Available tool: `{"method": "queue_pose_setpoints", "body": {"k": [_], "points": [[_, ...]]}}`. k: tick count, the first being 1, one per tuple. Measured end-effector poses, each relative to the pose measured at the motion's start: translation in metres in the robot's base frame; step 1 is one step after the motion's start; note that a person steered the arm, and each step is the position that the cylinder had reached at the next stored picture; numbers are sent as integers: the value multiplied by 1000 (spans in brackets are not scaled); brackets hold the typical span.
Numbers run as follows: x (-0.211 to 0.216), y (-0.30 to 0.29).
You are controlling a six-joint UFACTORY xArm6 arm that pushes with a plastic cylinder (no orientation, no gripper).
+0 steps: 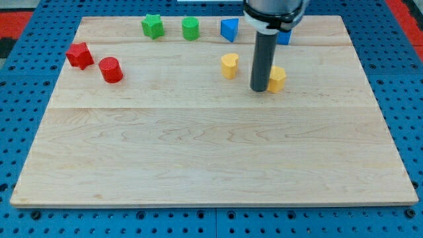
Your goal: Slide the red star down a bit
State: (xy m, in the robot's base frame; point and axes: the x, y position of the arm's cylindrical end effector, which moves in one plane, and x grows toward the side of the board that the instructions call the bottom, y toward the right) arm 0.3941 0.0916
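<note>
The red star (78, 55) sits near the upper-left corner of the counter (211, 158), with a red cylinder (111, 69) just beside it, toward the view's lower right, the two close but seemingly apart. My tip (259, 89) is well apart from the star, far over on the view's right, resting just beside a yellow block (277, 78) whose shape I cannot quite make out; there are no jaws on this rod, so nothing is held or clamped. To do the step well, I judge the tip should travel round to the top side of the star, passing clear of the green blocks, and settle centred just above it, then push straight toward the view's bottom for a short stroke only. An off-centre contact would likely spin the star or steer it into the red cylinder. Counting outward: two red blocks; two green, a star (152, 26) and a rounder one (190, 28), along the top edge; two blue, one (229, 29) clear and one (284, 37) mostly hidden behind the rod; two yellow, the other a heart-like piece (229, 65).
</note>
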Motion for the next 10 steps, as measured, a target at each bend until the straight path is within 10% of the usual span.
{"method": "queue_pose_setpoints", "body": {"k": [5, 10], "points": [[-94, -29], [-94, -350]]}}
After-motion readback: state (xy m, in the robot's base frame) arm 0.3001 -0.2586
